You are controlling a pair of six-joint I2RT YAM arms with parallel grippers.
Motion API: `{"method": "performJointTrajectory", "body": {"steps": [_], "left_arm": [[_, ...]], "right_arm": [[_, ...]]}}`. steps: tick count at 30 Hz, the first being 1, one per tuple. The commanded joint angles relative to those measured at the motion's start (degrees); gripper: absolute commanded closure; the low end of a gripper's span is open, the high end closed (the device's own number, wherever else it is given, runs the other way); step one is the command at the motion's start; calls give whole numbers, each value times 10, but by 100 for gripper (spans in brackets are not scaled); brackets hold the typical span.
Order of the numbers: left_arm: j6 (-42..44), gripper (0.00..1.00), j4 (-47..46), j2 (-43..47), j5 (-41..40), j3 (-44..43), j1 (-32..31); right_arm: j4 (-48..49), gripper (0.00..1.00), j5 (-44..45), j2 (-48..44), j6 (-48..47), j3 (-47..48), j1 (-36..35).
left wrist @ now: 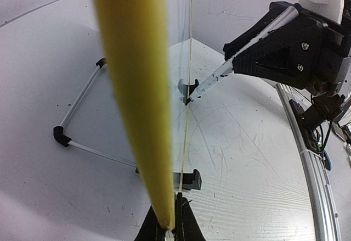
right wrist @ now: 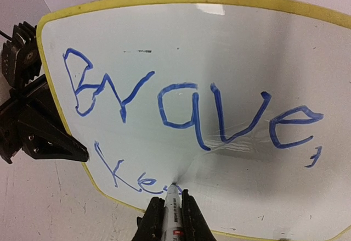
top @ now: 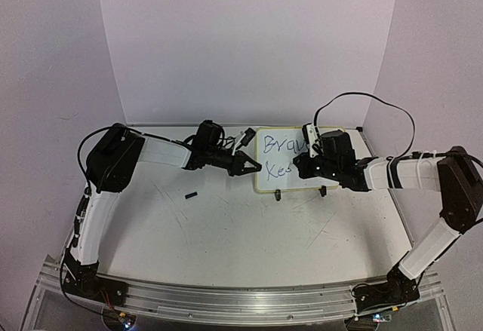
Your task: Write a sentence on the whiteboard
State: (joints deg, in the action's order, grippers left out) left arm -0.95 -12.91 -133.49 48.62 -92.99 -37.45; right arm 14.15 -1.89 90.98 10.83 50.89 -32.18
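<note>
- Whiteboard (top: 290,161) standing on its long edge on tabletop (top: 249,233), on two black clip feet (top: 280,194), written side facing the arms.
- Left jaws clamped on whiteboard's left rim, pinching the yellow edge.
- Right jaws gripping marker (right wrist: 171,211) in front of whiteboard; tip touching its lower left, just after "Ke".
- Blue writing on whiteboard: "Brave," above, "Ke" below.
- Small black piece (top: 192,194) on tabletop left of whiteboard, apart from it.

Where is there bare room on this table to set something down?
Free: the wide table stretch between the whiteboard and the near rail, except a small black piece at its left. Crowded: the board itself, with the left gripper clamping its edge and the right gripper holding a marker to it.
</note>
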Motion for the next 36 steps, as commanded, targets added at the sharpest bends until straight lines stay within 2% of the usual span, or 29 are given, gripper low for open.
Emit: {"method": "performJointTrajectory", "body": {"steps": [1,25,33,35,36], "left_arm": [[53,100,77,-16,-73,2,4],[53,100,79,-14,-77,3,4],[54,100,80,-13,-77,4,4],[54,100,79,-14,-77,5,4],[54,100,80,-15,-77,5,4]], "right_arm": [[29,100,4,25,6,31,-2],[0,100,46,11,10,-9,-5],[-3,100,99,-18,-1,-11,-5],[-4,100,90,-27,-6,-11,-5],[1,100,56,-46,-16,-19,-5]]}}
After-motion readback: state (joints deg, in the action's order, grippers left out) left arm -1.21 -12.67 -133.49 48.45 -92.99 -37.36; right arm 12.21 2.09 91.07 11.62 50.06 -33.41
